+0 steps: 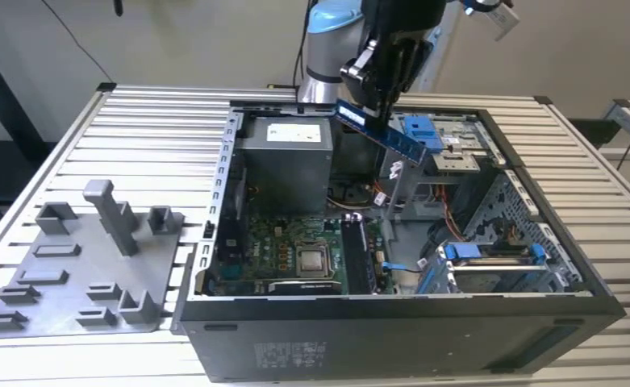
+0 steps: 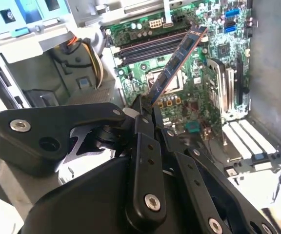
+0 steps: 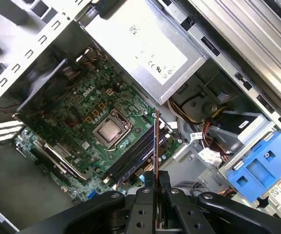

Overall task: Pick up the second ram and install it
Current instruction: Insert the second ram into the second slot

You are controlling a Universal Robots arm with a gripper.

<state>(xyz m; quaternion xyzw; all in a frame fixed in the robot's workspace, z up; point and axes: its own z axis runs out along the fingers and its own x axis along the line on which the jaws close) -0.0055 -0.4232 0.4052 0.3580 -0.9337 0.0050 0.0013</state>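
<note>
The second ram (image 1: 385,135) is a thin dark bluish stick held tilted in the air above the open computer case (image 1: 401,322). My gripper (image 1: 377,109) is shut on it near the middle, hanging over the back half of the case. In the second wrist view the ram (image 2: 177,61) juts out from the fingertips (image 2: 139,111) toward the motherboard. The first wrist view has the ram (image 3: 156,146) edge-on between the black fingers (image 3: 164,181). The long black memory slots (image 2: 150,48) (image 3: 130,163) lie well below the stick, beside the processor (image 3: 112,129).
A grey power supply (image 1: 282,161) stands at the case's rear on the exterior view's left. Blue drive brackets (image 1: 423,133) and cables sit just below the stick. A grey tray with upright blocks (image 1: 78,266) lies on the slatted table beside the case.
</note>
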